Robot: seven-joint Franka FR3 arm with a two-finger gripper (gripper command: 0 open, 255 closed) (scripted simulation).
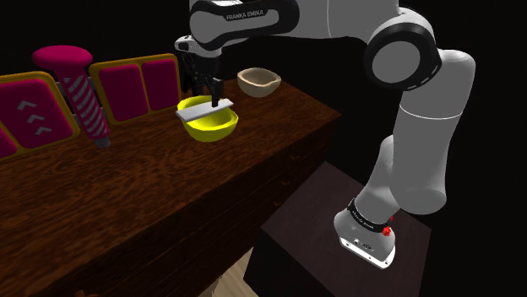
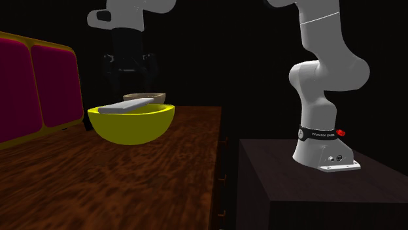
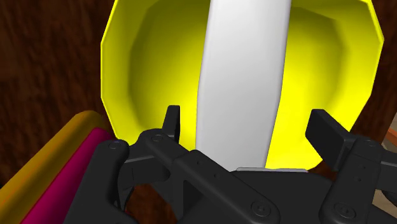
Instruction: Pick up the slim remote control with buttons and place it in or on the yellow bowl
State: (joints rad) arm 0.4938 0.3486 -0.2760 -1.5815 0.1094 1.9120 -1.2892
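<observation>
Stand (image 1: 308, 232) nearest; arm (image 1: 245, 15) link reads "FRANKA EMIKA". Gripper (image 3: 248, 121) fingers spread wide, gripping nothing, just above yellow bowl (image 1: 211, 128) on wood table (image 1: 127, 198). White remote (image 1: 205, 108) lies across bowl's top, betw. fingers, untouched. Beige bowl (image 1: 258, 81) beyond; magenta cushions (image 1: 122, 89) at back.

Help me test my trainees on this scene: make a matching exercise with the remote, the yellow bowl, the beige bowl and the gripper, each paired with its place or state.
Things
1. remote
2. yellow bowl
3. beige bowl
4. gripper

Places or states
A. open, poised over the remote
B. on the wooden table, directly below the gripper
C. lying across the yellow bowl's rim
D. on the table beyond the yellow bowl, apart from the gripper

Pairs: 1-C, 2-B, 3-D, 4-A
</observation>
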